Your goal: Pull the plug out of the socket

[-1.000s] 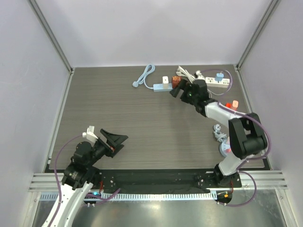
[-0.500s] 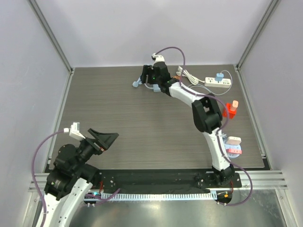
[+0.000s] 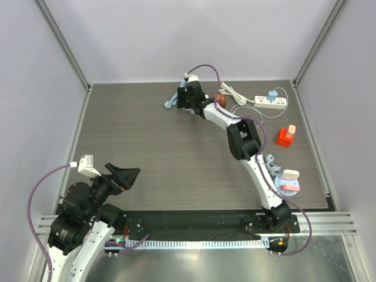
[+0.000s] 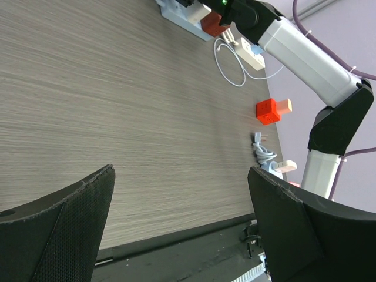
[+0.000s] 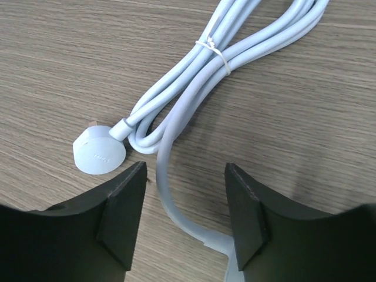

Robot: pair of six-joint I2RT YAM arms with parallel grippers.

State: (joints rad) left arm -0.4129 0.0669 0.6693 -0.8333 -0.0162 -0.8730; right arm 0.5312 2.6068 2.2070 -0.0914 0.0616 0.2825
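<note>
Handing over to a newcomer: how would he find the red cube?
Start at the table's right edge, midway back. The red cube stands alone there, nearer the front than the white power strip. No other thing there is red with a pale orange end.

On the right side of your dark wood-grain table [image 3: 147, 135] you have a red block [image 3: 285, 137] with a pale peach cap, standing well apart from everything else. Nearer the front edge, a small grey coiled cable [image 3: 270, 165] lies just beside a blue round base [image 3: 288, 188] carrying a pink-and-white piece.
</note>
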